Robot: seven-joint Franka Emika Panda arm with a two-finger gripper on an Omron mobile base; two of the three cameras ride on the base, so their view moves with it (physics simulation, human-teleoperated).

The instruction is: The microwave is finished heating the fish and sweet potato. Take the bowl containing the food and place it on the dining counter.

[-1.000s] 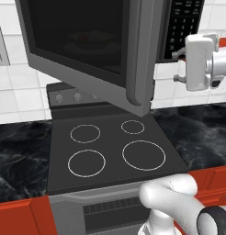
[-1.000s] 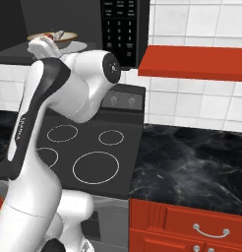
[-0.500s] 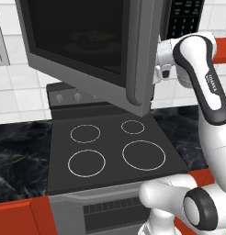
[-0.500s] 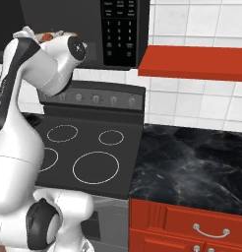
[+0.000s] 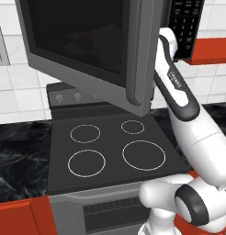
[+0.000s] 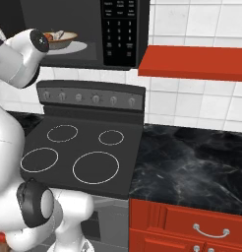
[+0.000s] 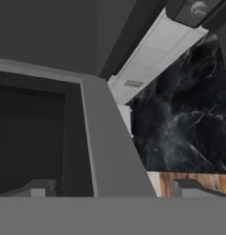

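Note:
The microwave (image 6: 83,34) hangs above the stove with its door (image 5: 87,50) swung wide open. Inside, the tan-rimmed bowl (image 6: 64,37) rests on the white turntable (image 6: 76,47). It holds the orange-red sweet potato (image 6: 48,36) and the whitish fish (image 6: 58,34). My arm (image 5: 177,92) reaches up behind the door's free edge, which hides the hand in the left base view. In the hand view my gripper (image 7: 115,189) is open, its fingertips (image 7: 39,188) wide apart on either side of the grey door edge (image 7: 110,147), touching nothing.
The black four-ring stove (image 6: 78,152) lies under the microwave. A black marble counter (image 6: 192,162) over red cabinets (image 6: 192,226) runs to its right. A red shelf (image 6: 192,61) juts out beside the keypad (image 6: 118,29). My wrist (image 6: 24,54) stands before the cavity's left side.
The arm has swung up and in from the right of the door, and the hand has gone behind the door's edge. The bowl and door have not moved.

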